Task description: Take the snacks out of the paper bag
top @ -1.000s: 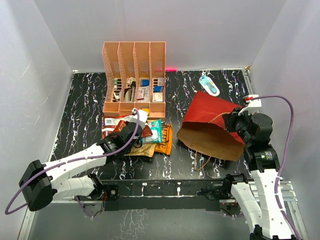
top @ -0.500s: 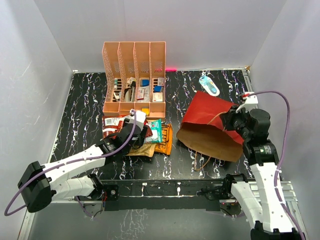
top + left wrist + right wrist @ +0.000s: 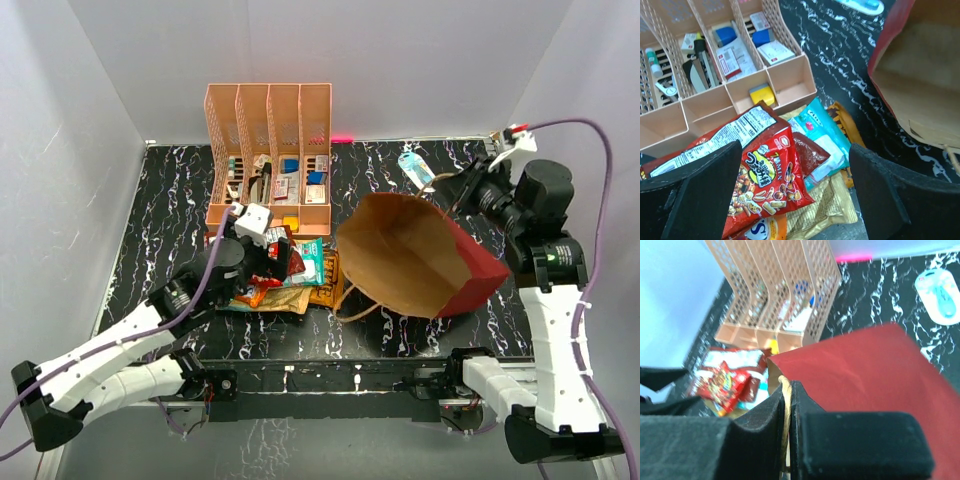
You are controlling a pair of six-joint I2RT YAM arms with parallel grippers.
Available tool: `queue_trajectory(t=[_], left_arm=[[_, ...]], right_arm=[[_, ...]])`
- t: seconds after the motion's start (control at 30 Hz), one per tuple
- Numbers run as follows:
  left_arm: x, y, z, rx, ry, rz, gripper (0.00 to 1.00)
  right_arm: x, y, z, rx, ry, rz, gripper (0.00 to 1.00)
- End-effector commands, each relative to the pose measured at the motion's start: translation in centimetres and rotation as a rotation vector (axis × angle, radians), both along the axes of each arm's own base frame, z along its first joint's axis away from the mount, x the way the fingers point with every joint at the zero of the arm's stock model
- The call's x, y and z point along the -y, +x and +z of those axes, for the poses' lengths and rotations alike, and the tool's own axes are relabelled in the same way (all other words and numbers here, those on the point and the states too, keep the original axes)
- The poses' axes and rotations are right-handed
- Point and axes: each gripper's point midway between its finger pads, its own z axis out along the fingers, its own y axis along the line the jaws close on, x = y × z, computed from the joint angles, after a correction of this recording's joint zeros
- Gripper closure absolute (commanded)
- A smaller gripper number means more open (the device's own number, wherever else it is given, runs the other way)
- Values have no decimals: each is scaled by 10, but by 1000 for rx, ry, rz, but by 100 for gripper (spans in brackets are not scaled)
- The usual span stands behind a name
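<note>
The paper bag (image 3: 405, 250) hangs tilted above the table, its brown inside turned up and to the left, its dark red outside (image 3: 865, 360) facing right. My right gripper (image 3: 788, 390) is shut on the bag's thin loop handle at its upper right edge (image 3: 465, 190). The snacks lie piled in front of the organiser: a red chip bag (image 3: 760, 175) on top, a teal-white packet (image 3: 822, 135), a mustard-gold bag (image 3: 832, 207), an orange packet (image 3: 330, 282) and an orange-red candy bag (image 3: 757, 227). My left gripper (image 3: 797, 195) hovers open over the pile (image 3: 272, 258), holding nothing.
A peach slotted organiser (image 3: 268, 160) full of small items stands behind the snacks. A light-blue-and-white oval packet (image 3: 418, 170) lies at the back, right of the organiser. The bag's mouth (image 3: 920, 75) hangs close to the right of the pile. Grey walls enclose the table.
My right gripper lifted the bag by its handle up and back, turning its mouth upward. My left gripper opened, let the red chip bag drop on the pile and drew back.
</note>
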Motion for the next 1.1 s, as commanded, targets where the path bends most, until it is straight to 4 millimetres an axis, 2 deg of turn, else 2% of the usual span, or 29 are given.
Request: queue_trajectory(t=[0.0, 0.07, 0.17, 0.2, 0.3, 0.43, 0.5, 0.67, 0.8, 0.87, 0.93, 0.97, 1.07], left_arm=[[0, -7, 27, 33, -57, -37, 13], [2, -10, 30, 16, -78, -46, 12], [6, -16, 31, -18, -95, -71, 7], [6, -18, 31, -29, -101, -75, 6], [7, -25, 31, -49, -112, -101, 4], [0, -28, 29, -22, -99, -106, 2], [-4, -27, 31, -7, -86, -100, 2], [-3, -22, 42, 14, -66, -94, 2], [-1, -18, 55, 42, -67, -90, 2], [-1, -16, 63, 56, -68, -89, 2], [-4, -12, 76, 83, -76, -66, 2], [-6, -10, 83, 95, -80, -49, 2], [-10, -5, 110, 139, -98, -16, 2]], right_arm=[[27, 37, 32, -12, 106, -239, 93], [37, 60, 10, -93, 97, -306, 93], [37, 81, -28, -180, 96, -309, 93], [49, 86, -43, -209, 96, -336, 93], [76, 82, -77, -252, 81, -370, 93], [126, 64, -105, -268, 29, -424, 93], [137, 58, -117, -300, -22, -465, 92], [122, 54, -121, -285, 2, -389, 92], [110, 52, -107, -258, 14, -314, 89], [102, 51, -94, -242, 15, -266, 74], [93, 47, -82, -247, -6, -226, 41], [91, 46, -73, -243, -31, -218, 31], [98, 35, -41, -229, -135, -290, 6]])
